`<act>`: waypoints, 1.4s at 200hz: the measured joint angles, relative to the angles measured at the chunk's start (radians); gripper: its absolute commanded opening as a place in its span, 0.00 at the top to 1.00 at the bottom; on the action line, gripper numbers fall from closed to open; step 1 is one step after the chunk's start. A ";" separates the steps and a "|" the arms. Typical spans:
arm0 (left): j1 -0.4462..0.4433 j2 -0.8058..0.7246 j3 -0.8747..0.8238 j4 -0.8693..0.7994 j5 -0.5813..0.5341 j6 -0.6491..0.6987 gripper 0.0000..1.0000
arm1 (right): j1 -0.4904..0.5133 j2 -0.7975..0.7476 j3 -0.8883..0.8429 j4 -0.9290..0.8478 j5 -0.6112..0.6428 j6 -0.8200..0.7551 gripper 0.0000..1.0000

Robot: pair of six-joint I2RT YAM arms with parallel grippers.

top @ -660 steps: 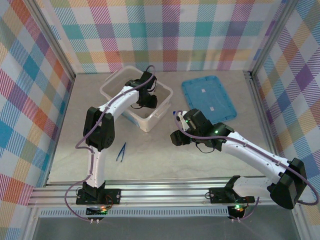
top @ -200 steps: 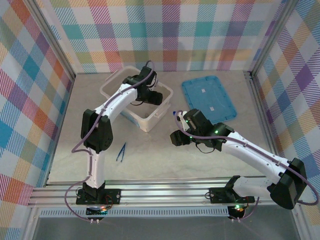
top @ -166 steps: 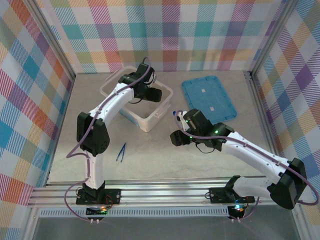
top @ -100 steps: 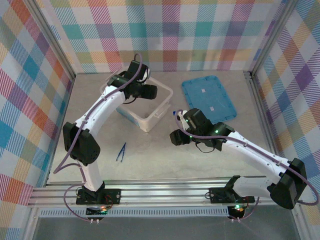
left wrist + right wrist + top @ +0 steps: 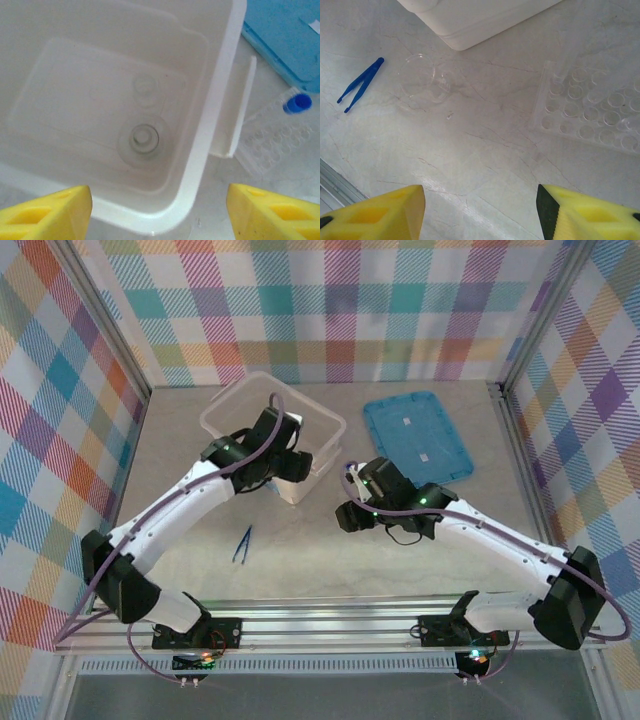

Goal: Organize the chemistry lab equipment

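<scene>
Dark-blue tweezers point(image 5: 243, 543) point(image 5: 360, 84) lie on the table, left of my right gripper. A clear beaker stands upright beside them, near the tub's corner. Inside the white tub point(image 5: 225, 410) point(image 5: 220, 95) stand two clear glass vessels: a round one point(image 5: 143, 140) seen from above and a smaller one that looks like the tiny beaker point(image 5: 145, 85). Several tubes, one of them blue-capped, stand in a clear rack point(image 5: 270, 145) point(image 5: 590, 115). My left gripper point(image 5: 293, 468) point(image 5: 160, 215) hangs open over the tub's near corner. My right gripper point(image 5: 350, 515) point(image 5: 480, 210) is open over bare table.
The flat blue lid point(image 5: 418, 437) point(image 5: 290, 35) lies at the back right, behind the rack. Metal frame posts and plaid walls close in the table on three sides. An aluminium rail runs along the near edge.
My left arm has lifted out of the tub and drawn back toward the near side, its gripper now over the tub's near corner. The right arm has barely shifted.
</scene>
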State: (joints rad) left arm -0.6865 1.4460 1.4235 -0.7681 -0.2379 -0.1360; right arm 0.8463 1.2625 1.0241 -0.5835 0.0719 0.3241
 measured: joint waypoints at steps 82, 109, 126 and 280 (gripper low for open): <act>-0.073 -0.224 -0.322 0.016 -0.043 -0.100 0.29 | 0.058 0.114 0.097 0.006 0.044 -0.072 0.30; -0.100 -0.249 -0.393 0.022 -0.040 -0.132 0.29 | 0.059 0.137 0.108 0.006 0.048 -0.103 0.29; -0.108 -0.247 -0.428 0.037 -0.035 -0.147 0.29 | 0.059 0.144 0.108 0.004 0.044 -0.117 0.28; -0.111 -0.025 -0.524 0.255 0.028 -0.209 0.27 | 0.077 0.114 0.035 -0.008 0.014 -0.191 0.19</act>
State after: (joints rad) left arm -0.7971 1.4212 0.8997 -0.5129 -0.2100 -0.3454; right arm 0.9234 1.3769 1.0595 -0.5915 0.0860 0.1333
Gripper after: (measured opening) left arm 0.724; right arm 0.807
